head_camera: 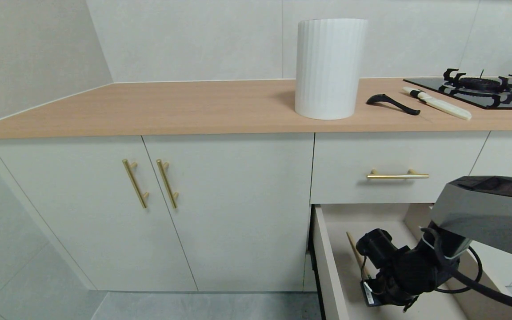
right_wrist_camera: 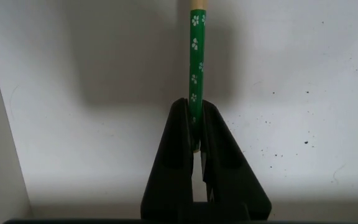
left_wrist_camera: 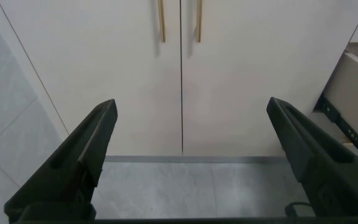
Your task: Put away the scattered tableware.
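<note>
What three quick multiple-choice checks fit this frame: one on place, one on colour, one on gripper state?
1. Where is the right gripper?
A. over the worktop
B. inside the open drawer
C. at a cabinet door handle

2. What colour is the gripped part of the chopstick?
A. plain black
B. red
C. green with white flowers

3. What state is the left gripper in?
A. open, holding nothing
B. shut on a knife
C. shut on a spoon

Key:
1 B: the head view shows it down in the pulled-out drawer.
2 C: the right wrist view shows the green flowered shaft in its grip.
3 A: its fingers stand wide apart with nothing between them.
</note>
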